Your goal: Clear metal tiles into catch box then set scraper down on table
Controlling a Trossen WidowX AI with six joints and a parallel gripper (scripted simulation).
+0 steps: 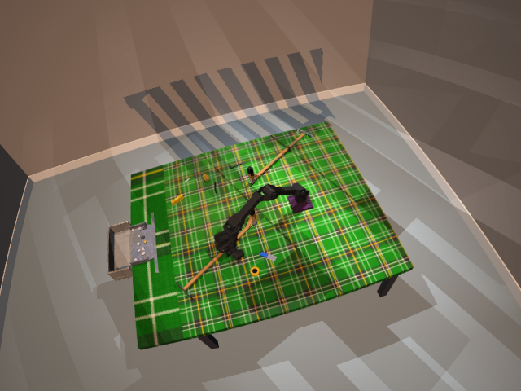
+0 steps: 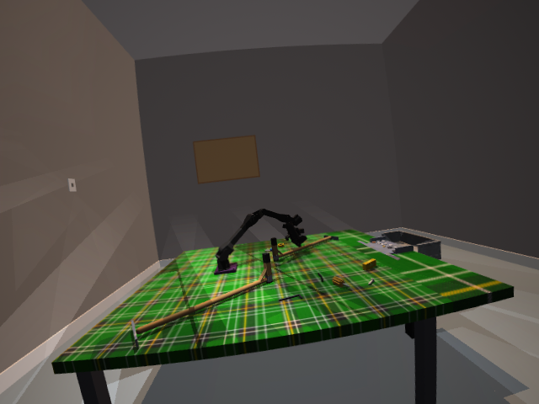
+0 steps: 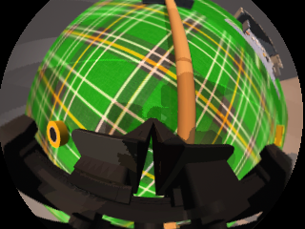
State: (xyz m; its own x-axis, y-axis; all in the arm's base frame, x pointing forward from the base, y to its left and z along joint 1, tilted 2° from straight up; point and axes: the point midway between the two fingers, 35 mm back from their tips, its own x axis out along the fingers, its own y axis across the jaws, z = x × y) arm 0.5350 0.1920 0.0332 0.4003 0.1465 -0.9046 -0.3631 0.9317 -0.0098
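Note:
My gripper (image 1: 238, 254) (image 2: 301, 242) (image 3: 152, 121) is shut and empty above the nearer long wooden-handled tool (image 1: 202, 271) (image 2: 312, 244) (image 3: 186, 95). Its shaft passes right of my fingertips in the wrist view. Its dark crosswise head lies toward the plate side. A second similar tool (image 1: 279, 157) (image 2: 209, 302) lies across the table; I cannot tell which is the long scraper. Several small tiles (image 1: 138, 243) (image 2: 381, 243) lie on the steel plate (image 1: 150, 242). The catch box (image 1: 120, 274) (image 2: 429, 249) adjoins its far end. Tile contact and small details are unclear.
Dark-topped uprights (image 1: 251, 173) (image 2: 266, 263) stand by the tools' inner ends. A yellow block (image 1: 177, 199) (image 2: 369, 263), a yellow ring (image 1: 254, 271) (image 3: 56, 135) and a blue-and-grey piece (image 1: 268, 256) lie on the table, with small dark hooked pieces (image 1: 236, 164) (image 2: 290, 297).

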